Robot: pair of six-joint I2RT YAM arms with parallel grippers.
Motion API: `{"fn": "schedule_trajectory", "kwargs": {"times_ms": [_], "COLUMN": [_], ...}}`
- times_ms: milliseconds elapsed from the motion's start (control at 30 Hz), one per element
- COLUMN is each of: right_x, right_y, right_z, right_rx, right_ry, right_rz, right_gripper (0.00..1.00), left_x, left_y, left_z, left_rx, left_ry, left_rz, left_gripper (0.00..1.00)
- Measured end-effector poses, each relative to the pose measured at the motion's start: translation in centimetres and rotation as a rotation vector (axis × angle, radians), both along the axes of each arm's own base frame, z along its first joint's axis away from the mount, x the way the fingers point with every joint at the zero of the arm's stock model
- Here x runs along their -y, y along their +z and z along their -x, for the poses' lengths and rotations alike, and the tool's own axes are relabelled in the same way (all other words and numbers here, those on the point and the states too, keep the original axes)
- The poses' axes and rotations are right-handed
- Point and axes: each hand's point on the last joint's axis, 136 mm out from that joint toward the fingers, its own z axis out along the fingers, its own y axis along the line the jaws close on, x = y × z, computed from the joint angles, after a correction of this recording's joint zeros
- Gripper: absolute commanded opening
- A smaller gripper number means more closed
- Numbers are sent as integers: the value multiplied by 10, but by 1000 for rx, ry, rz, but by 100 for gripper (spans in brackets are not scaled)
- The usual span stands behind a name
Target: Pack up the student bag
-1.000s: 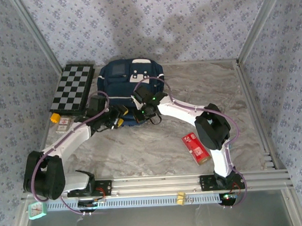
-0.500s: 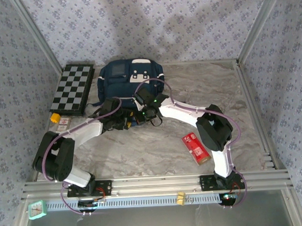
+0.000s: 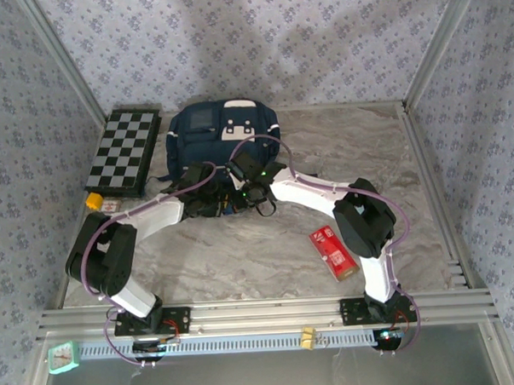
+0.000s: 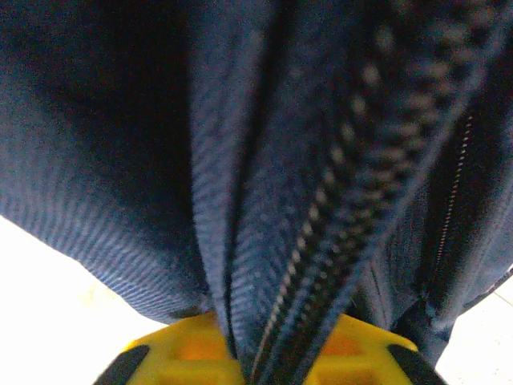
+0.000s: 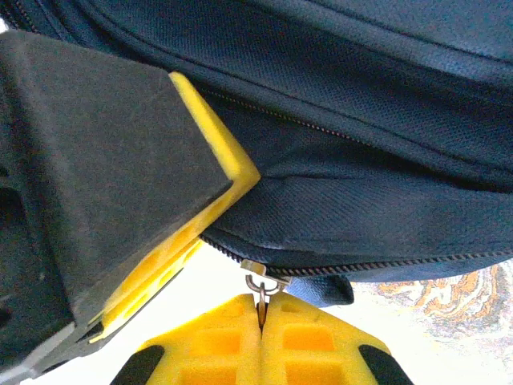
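Observation:
The student bag (image 3: 223,130), a navy backpack with white patches, lies at the back of the table. Both grippers meet at its near edge. My left gripper (image 3: 216,203) is shut on a fold of the bag's fabric beside a zipper track (image 4: 321,233), pinched between the yellow jaws of the left gripper (image 4: 268,353). My right gripper (image 3: 245,193) is shut on the metal zipper pull (image 5: 261,290); the yellow jaws of the right gripper (image 5: 260,313) are pressed together around it. The left gripper's black and yellow finger (image 5: 120,160) sits close on the left in the right wrist view.
A checkerboard (image 3: 123,150) lies left of the bag, with a small yellow object (image 3: 93,200) and a flat box (image 3: 111,208) in front of it. A red packet (image 3: 332,252) lies near the right arm. A teal clock (image 3: 64,358) sits beyond the front rail.
The left arm has swung right to the bag's near edge and its jaws have closed on the fabric. The right gripper has stayed shut on the zipper pull.

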Motion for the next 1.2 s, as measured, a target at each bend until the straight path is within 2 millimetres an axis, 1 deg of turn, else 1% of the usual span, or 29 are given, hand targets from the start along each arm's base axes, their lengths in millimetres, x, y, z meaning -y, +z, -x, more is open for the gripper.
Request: {"fn": "schedule_trajectory", "kwargs": {"times_ms": [33, 167, 267, 367, 433, 500, 633, 700, 767, 867, 1000, 1033, 1100, 1167, 1200], "right_x": [0, 6, 13, 25, 38, 55, 94, 107, 114, 111, 95, 93, 97, 108, 122], "right_y": [0, 3, 15, 29, 35, 36, 29, 27, 26, 24, 23, 23, 23, 23, 21], "right_z": [0, 0, 4, 7, 6, 1, -17, -25, -27, -22, 4, 7, 3, -6, -14], "right_rx": [4, 23, 51, 77, 85, 82, 67, 69, 74, 79, 69, 61, 53, 56, 69], "right_ry": [-2, -12, -22, -46, -73, -105, -186, -211, -214, -185, -119, -114, -133, -168, -209], "right_rz": [3, 15, 9, 0, -1, 17, 82, 101, 116, 127, 93, 82, 77, 85, 122], "right_gripper": [0, 0, 0, 0, 0, 0, 0, 0, 0, 0, 0, 0, 0, 0, 0], "left_x": [0, -2, -4, -11, -19, -27, -38, -41, -48, -66, -95, -100, -108, -113, -119], "left_y": [0, 7, 22, 41, 51, 57, 64, 69, 74, 76, 68, 66, 61, 58, 55], "left_z": [0, 2, 6, 12, 19, 24, 33, 36, 37, 36, 39, 41, 46, 50, 51], "left_rx": [2, 19, 54, 99, 123, 135, 160, 175, 193, 203, 179, 169, 151, 139, 134], "left_ry": [-2, -18, -44, -73, -93, -111, -154, -183, -206, -227, -256, -267, -293, -315, -317], "left_rz": [-2, -20, -29, -40, -51, -67, -103, -109, -113, -121, -158, -168, -189, -207, -231], "left_gripper": [0, 0, 0, 0, 0, 0, 0, 0, 0, 0, 0, 0, 0, 0, 0]}}
